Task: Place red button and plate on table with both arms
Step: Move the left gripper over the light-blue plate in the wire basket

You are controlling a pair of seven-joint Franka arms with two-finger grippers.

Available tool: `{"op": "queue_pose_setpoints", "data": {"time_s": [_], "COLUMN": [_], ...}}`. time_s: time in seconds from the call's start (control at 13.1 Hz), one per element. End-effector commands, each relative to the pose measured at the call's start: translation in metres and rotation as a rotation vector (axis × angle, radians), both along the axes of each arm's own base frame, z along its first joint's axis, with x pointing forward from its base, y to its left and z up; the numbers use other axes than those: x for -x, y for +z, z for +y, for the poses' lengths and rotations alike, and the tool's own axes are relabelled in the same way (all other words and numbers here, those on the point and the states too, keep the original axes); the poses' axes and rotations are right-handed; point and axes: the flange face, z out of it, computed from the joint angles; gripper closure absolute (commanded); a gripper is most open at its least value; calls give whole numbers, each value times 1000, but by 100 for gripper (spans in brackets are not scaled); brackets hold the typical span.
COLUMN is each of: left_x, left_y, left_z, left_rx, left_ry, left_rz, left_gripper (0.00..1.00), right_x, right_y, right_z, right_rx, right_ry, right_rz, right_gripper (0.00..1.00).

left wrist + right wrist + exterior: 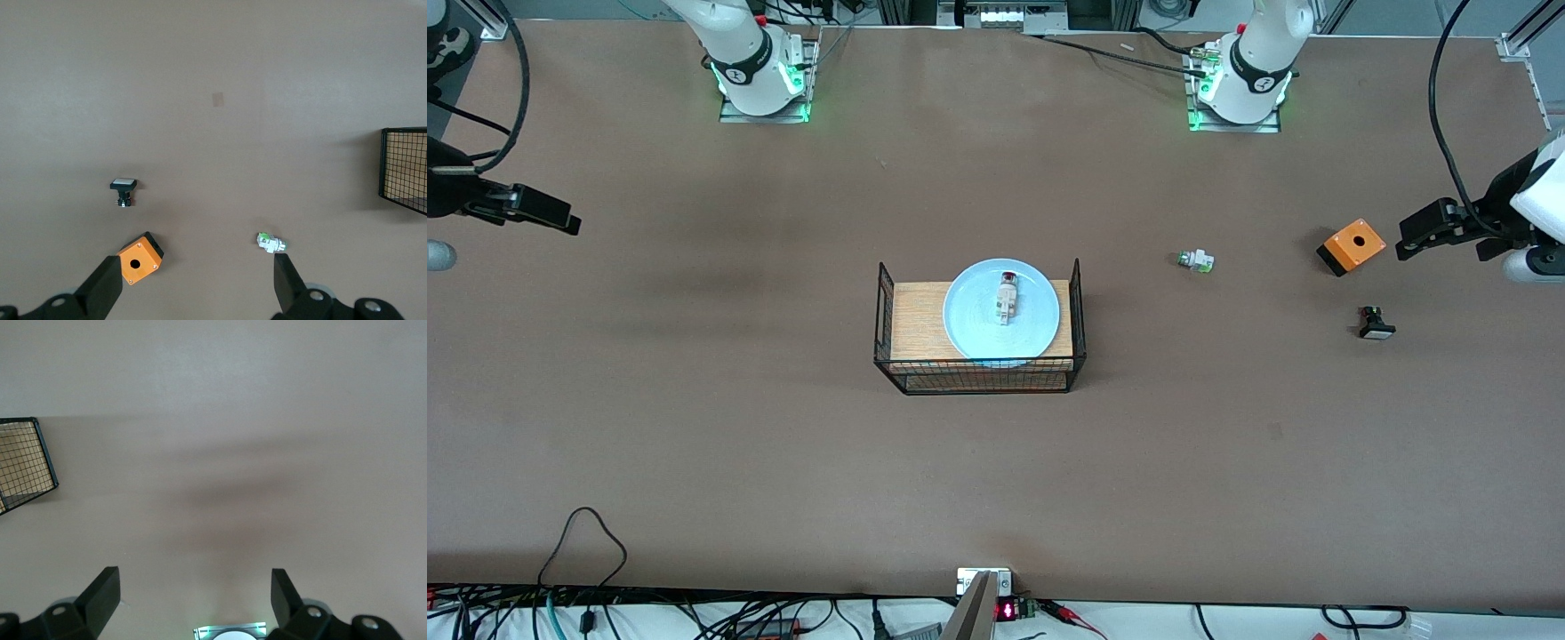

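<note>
**Still stacked: button on plate, plate on rack, both arms waiting wide**

The red button (1006, 297) is seen lying on its side in the middle of the plate (1040, 333), which rests on the wood-topped wire rack (891, 307) at the centre of the table (783, 462). Its long axis runs toward and away from the front camera, with the red cap at the end nearer the robot bases, as far as can be made out.

Trouble is judged likeliest if the plate is lifted first: a tilt could send the loose button rolling off. The rack's raised end walls could also be struck by a finger coming in low.

The left gripper (1405, 238) is held spread, empty, above the table's left-arm end, near the orange box (1352, 245), the green-capped switch (1197, 260) and the black button (1376, 324). The right gripper (569, 222) is likewise spread and empty above bare table at the right-arm end. Both arms are waiting.
</note>
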Motion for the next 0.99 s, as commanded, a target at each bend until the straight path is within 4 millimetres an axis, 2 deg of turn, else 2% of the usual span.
{"op": "queue_pose_setpoints", "data": {"time_s": [0.0,0.3,0.46,0.76,0.91], "left_x": [-1,-2,-7,-2,-3], "left_y": [2,1,-16,-16,-20], "left_z": [2,-3,-14,-5,-14], "left_rx": [17,22,29,42,87], "left_ry": [4,-3,-21,-11,-11], "left_rz": [2,5,43,75,84], "left_gripper": [0,0,0,0,0], "right_x": [-2,-8,-8,-8,-9], "right_y": [4,-10,-9,0,14], "right_z": [17,26,26,21,18], "right_rx": [-4,-7,-9,-7,-5], "right_ry": [34,49,51,40,39], "right_rz": [2,22,20,2,-26], "right_gripper": [0,0,0,0,0]}}
